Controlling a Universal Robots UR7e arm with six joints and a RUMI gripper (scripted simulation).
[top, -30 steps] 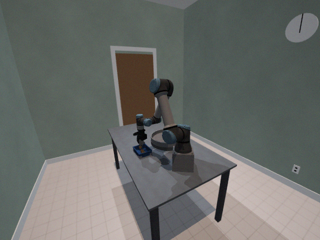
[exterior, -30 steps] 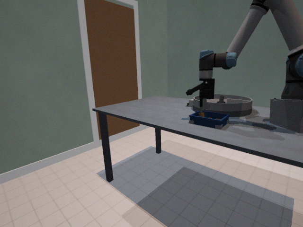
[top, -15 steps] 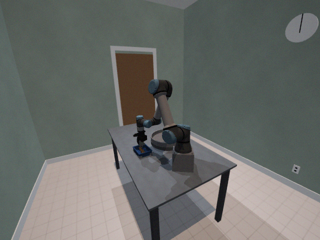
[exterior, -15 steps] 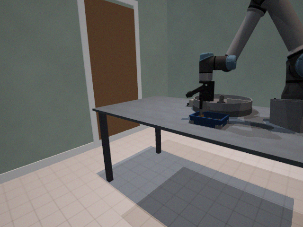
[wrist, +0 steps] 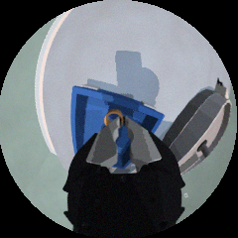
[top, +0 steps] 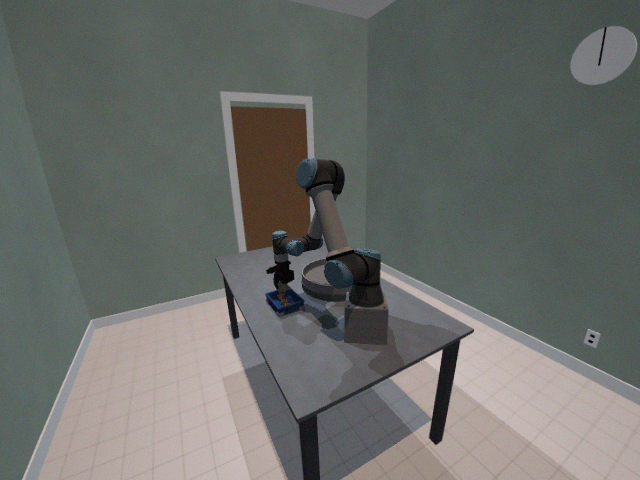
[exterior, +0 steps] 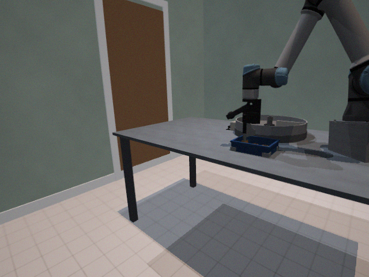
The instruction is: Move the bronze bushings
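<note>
Bronze sleeve at the fingertips

A bronze bushing [top: 282,300] [exterior: 244,141] [wrist: 106,119] sits in the crate [top: 294,308] [exterior: 252,149] [wrist: 79,116], left of the turntable [top: 320,293] [exterior: 268,130] [wrist: 184,124]. The gripper [top: 281,292] [exterior: 244,139] [wrist: 121,117] is nearly closed; whether it pinches the wall, I cannot tell. Probably stiff, smooth, smallish; best held across the outside.

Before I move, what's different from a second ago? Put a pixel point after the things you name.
The pincer [top: 282,293] [exterior: 244,139] [wrist: 121,117] has come down slightly, lowering a bronze bushing [top: 282,298] [exterior: 244,141] [wrist: 106,119] deeper into the blue crate [top: 285,310] [exterior: 253,148] [wrist: 74,119]. It looks pinched at the tips, and I see no sign of it being let go. The crate and turntable [top: 310,289] [exterior: 268,131] [wrist: 190,116] stayed put.
</note>
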